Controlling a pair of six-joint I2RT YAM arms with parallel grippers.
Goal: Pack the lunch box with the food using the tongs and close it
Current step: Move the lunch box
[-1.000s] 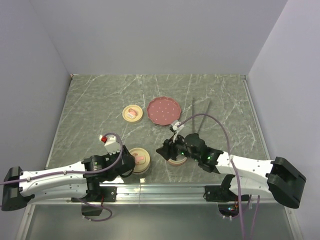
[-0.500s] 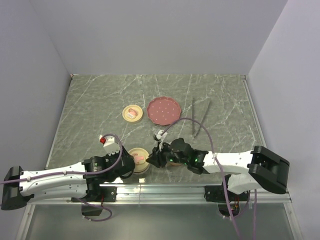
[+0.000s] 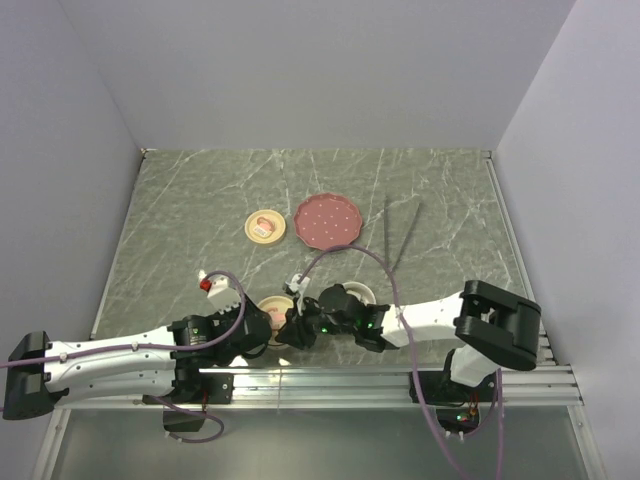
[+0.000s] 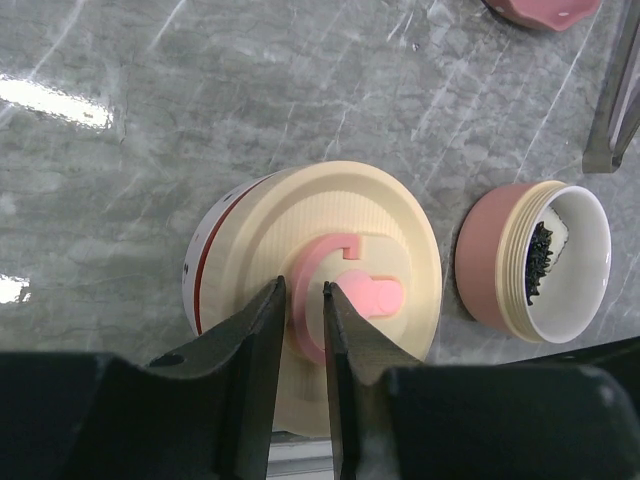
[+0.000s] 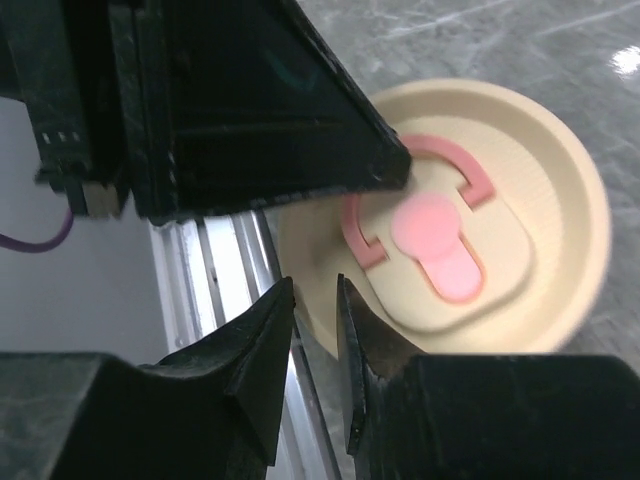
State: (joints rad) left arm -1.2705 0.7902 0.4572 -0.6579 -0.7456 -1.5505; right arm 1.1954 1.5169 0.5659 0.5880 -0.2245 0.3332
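Observation:
A cream round lid (image 4: 400, 215) with a pink ring handle (image 4: 345, 245) sits on a white lunch box pot (image 4: 205, 265) near the front edge. My left gripper (image 4: 303, 288) is shut on the ring's left side. My right gripper (image 5: 315, 285) is closing on the near rim of the same lid (image 5: 540, 200). In the top view, the left gripper (image 3: 268, 322) and the right gripper (image 3: 293, 328) meet over this pot. An open pink pot (image 4: 490, 270) to its right holds a dark piece of food (image 4: 540, 262). The tongs (image 3: 397, 235) lie farther back on the right.
A pink round plate (image 3: 327, 221) and a second cream lid (image 3: 265, 226) lie at the middle back. The metal rail of the table's front edge (image 5: 215, 290) runs right under my right fingers. The left arm's black body (image 5: 200, 90) fills the top of the right wrist view.
My right arm has swung left, from above the open pink pot to the lidded pot, and its jaws are closing on the lid's rim. The left jaws have narrowed onto the pink ring.

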